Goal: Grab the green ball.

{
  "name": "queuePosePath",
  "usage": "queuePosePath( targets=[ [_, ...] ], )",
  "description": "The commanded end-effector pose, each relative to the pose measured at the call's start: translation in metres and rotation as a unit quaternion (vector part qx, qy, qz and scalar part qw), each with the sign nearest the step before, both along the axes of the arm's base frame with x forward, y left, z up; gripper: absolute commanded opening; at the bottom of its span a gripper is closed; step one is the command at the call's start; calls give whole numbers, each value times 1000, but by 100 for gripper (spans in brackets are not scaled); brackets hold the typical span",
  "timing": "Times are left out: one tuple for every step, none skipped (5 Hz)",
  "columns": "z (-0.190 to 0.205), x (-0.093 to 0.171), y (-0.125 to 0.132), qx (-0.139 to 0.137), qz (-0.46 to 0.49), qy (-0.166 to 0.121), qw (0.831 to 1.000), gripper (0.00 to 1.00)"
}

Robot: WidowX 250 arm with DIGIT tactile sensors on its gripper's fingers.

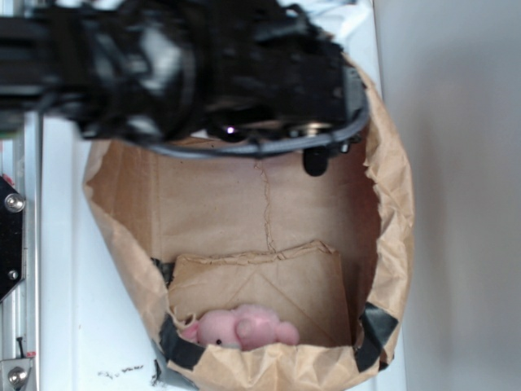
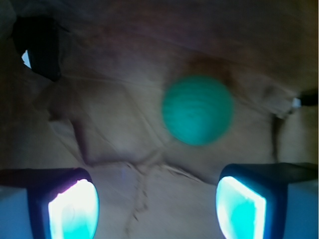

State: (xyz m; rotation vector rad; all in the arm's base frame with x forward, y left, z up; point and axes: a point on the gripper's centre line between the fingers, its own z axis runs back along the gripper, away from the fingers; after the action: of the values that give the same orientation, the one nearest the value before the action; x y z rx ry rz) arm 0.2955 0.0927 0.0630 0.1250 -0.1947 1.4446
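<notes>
place: robot lab bench | cues: white tabletop [image 1: 61,269], bolted metal rail [image 1: 15,244] (left edge), taped paper bag [image 1: 391,204]

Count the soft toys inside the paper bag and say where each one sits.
2. The green ball lies on the bag floor ahead of the open gripper, seen only from the wrist. The pink plush sits against the paper bag wall. More may hide under the arm.

The round green ball [image 2: 198,110], somewhat blurred, lies on crumpled brown paper.
</notes>
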Motion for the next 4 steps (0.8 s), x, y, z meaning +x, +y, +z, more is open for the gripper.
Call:
queuePosePath(
  targets=[
    [9,8,26,33,39,-26,998,100],
    [10,7,25,38,36,-19,998,100],
    [11,8,26,42,31,-12,999,100],
    [11,8,27,50,30,-5,998,100]
  ],
)
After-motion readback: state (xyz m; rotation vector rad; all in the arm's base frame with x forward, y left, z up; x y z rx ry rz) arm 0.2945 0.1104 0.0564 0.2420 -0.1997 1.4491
